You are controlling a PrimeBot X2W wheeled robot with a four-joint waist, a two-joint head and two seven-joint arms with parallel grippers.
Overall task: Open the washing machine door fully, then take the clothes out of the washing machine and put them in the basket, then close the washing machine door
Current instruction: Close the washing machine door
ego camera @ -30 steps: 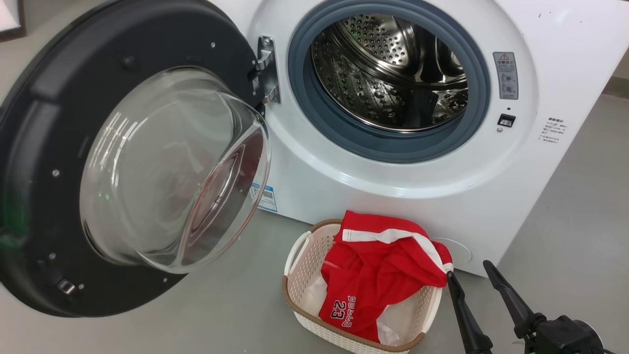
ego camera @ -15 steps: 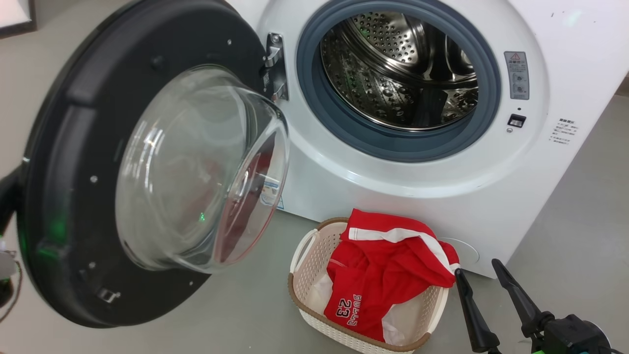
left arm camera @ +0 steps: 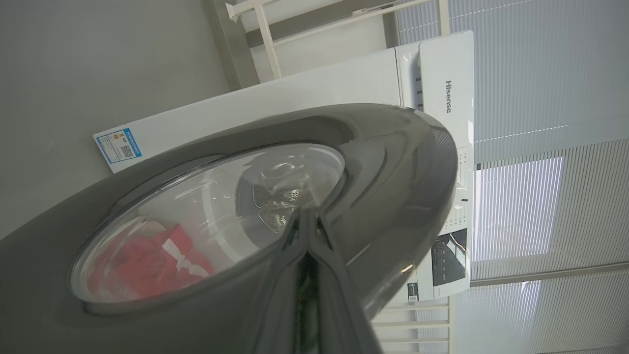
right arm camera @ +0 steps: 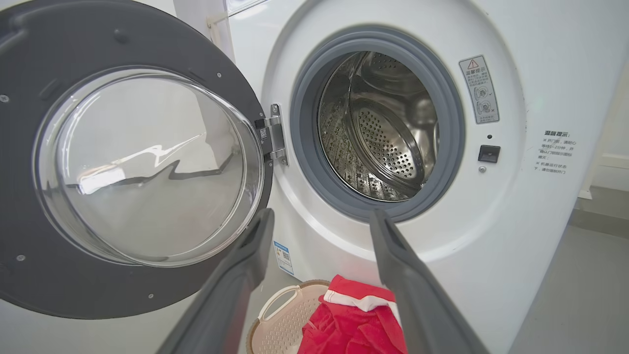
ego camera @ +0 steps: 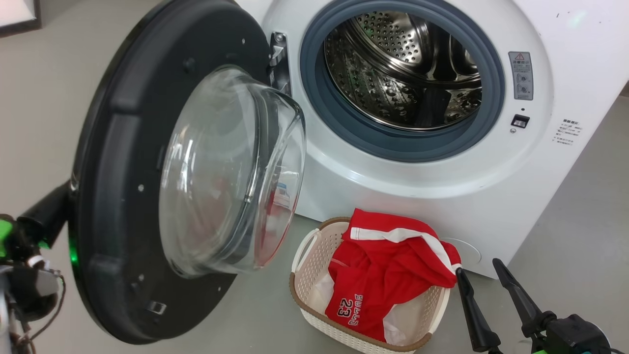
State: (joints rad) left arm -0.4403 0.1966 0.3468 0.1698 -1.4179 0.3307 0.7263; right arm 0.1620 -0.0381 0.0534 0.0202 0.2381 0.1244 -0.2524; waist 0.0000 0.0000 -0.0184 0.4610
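So you're basically on the last leg here: the red sports garments with white stripes (ego camera: 388, 280), one printed "BULLS 23", are piled in the small cream perforated plastic basket (ego camera: 308, 263). It sits on the grey floor (ego camera: 245, 319) just left of your right hand (ego camera: 477, 268), so close to its nearer fingertip that I can't tell if they touch. The perforated steel drum (ego camera: 393, 69) of the white front-loading washing machine (ego camera: 393, 189) looks empty from what I can see, so I'd say unloading is done and only the closing is left. The big round door with the glossy black frame and bulging glass bowl (ego camera: 110, 172) stands swung well out, nowhere near latched. Your left hand (left arm camera: 305, 221) has its two dark fingers pinched right together, gripping nothing, tips against the door's outer black face beside the glass. To me that reads like a push to swing it closed. Your right hand is spread wide and empty.
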